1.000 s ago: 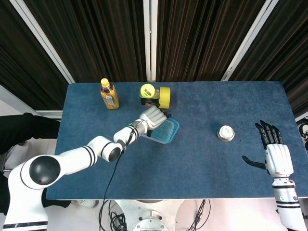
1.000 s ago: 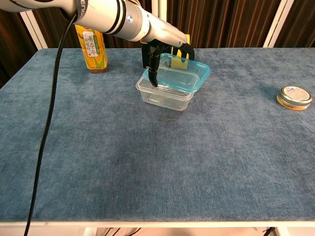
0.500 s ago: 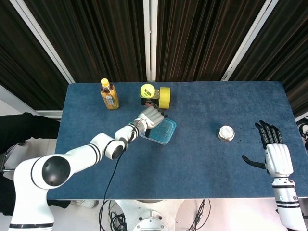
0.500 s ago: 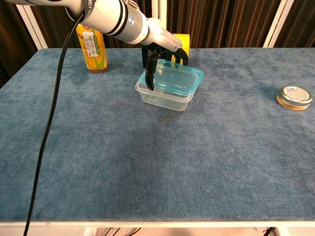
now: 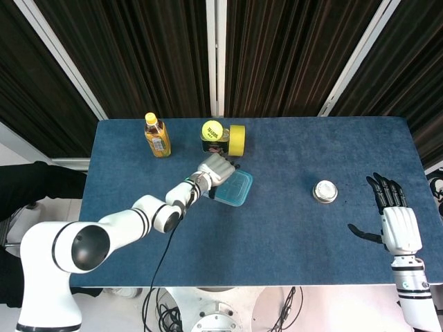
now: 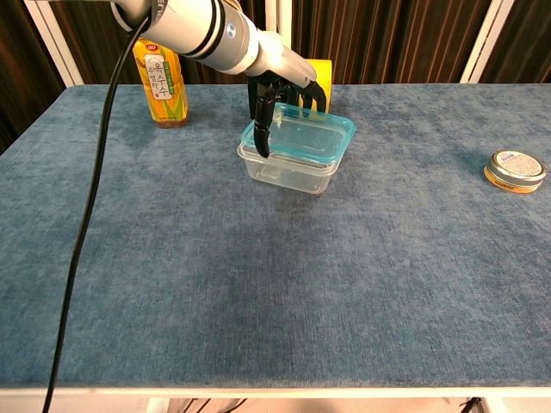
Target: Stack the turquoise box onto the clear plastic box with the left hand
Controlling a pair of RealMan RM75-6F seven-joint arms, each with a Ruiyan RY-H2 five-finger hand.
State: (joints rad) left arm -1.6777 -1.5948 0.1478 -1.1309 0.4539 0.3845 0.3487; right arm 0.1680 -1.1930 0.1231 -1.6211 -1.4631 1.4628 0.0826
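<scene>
The turquoise box (image 5: 235, 188) (image 6: 306, 138) lies flat on top of the clear plastic box (image 6: 287, 172), nearly squared up with it. In the head view the clear box is almost wholly hidden beneath it. My left hand (image 5: 214, 169) (image 6: 280, 79) grips the turquoise box at its far left corner, fingers over the back rim and the thumb down its left side. Far off at the table's right front edge, my right hand (image 5: 393, 220) holds nothing, its fingers spread.
A yellow drink bottle (image 5: 157, 136) (image 6: 162, 82) stands at the back left. A tennis ball on a dark can (image 5: 212, 131) and a yellow tape roll (image 5: 237, 140) (image 6: 322, 76) sit just behind the boxes. A round tin (image 5: 324, 191) (image 6: 516, 170) lies to the right.
The turquoise box, tilted and overhanging to the right a second ago, has shifted left and settled level on the clear box. My left hand moved with it. The right hand stayed still.
</scene>
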